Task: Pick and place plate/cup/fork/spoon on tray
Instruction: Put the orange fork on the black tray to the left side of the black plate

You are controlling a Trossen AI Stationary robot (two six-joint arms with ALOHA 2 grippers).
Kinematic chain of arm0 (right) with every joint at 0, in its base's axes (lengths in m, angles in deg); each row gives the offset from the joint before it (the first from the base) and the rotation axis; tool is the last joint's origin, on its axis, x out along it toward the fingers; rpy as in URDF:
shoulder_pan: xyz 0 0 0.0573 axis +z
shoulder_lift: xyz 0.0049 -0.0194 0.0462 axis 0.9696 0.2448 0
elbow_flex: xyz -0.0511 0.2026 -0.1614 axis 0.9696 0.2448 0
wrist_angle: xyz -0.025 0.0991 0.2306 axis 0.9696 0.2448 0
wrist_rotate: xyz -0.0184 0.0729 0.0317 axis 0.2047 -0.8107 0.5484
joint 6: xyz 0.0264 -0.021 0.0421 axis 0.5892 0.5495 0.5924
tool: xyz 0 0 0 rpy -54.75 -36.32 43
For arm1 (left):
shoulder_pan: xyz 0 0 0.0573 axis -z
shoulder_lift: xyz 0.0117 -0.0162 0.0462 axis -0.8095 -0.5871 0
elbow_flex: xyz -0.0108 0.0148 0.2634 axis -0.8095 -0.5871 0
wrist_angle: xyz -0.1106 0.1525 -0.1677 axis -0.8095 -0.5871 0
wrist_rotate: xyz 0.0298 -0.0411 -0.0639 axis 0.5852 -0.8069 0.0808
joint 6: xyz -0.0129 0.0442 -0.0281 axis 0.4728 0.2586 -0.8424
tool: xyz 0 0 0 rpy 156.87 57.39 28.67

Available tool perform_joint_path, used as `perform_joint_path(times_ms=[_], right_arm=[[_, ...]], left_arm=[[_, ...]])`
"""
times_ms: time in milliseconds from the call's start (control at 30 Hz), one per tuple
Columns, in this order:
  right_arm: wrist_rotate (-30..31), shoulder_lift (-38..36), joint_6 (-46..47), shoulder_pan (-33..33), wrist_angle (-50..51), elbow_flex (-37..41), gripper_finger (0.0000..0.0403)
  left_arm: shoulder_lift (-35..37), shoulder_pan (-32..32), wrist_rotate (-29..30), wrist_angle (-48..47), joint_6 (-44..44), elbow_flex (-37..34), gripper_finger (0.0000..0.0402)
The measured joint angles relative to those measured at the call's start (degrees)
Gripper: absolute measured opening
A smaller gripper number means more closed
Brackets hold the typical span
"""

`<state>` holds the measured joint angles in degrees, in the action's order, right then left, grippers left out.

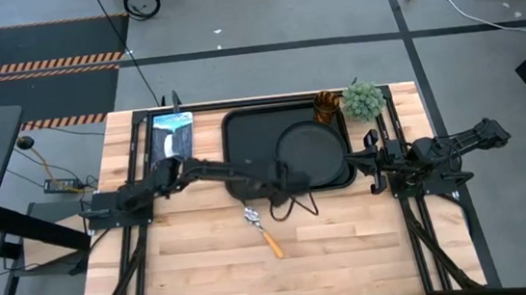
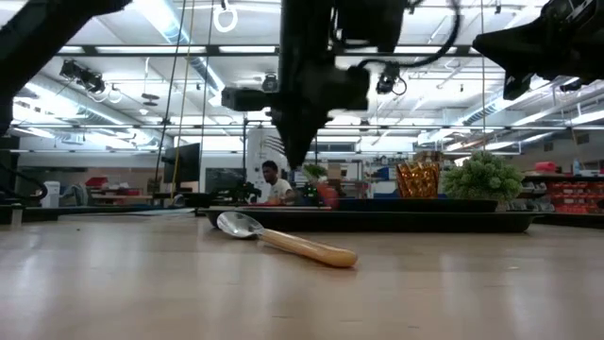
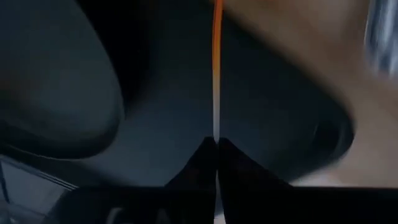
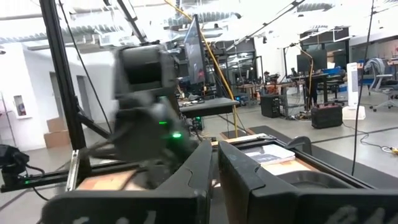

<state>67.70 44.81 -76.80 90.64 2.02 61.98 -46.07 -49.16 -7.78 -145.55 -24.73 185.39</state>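
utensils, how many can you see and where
2. The spoon lies on the bare table in front of the tray. The fork is pinched in the left gripper above the tray.

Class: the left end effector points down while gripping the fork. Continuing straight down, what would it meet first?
Probably the tray floor: the left end effector, holding the fork, hangs over it beside the plate; depth is unclear.

I am working over a pale wood worktop (image 1: 350,246) with a smooth, faintly shiny plank surface. The tray (image 1: 242,135) and plate (image 1: 314,150) are looking matt black. The spoon (image 2: 283,240) is showing a glossy metal bowl, and the cup (image 2: 418,178) translucent amber.
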Motion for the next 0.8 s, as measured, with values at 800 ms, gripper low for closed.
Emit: perform_joint_path(times_ms=[800], right_arm=[[0.04,0.0,0.0,0.01,-0.02,0.0,0.0034]], left_arm=[[-2.97,-18.9,-12.7,3.18,38.81,-0.09,0.0005]])
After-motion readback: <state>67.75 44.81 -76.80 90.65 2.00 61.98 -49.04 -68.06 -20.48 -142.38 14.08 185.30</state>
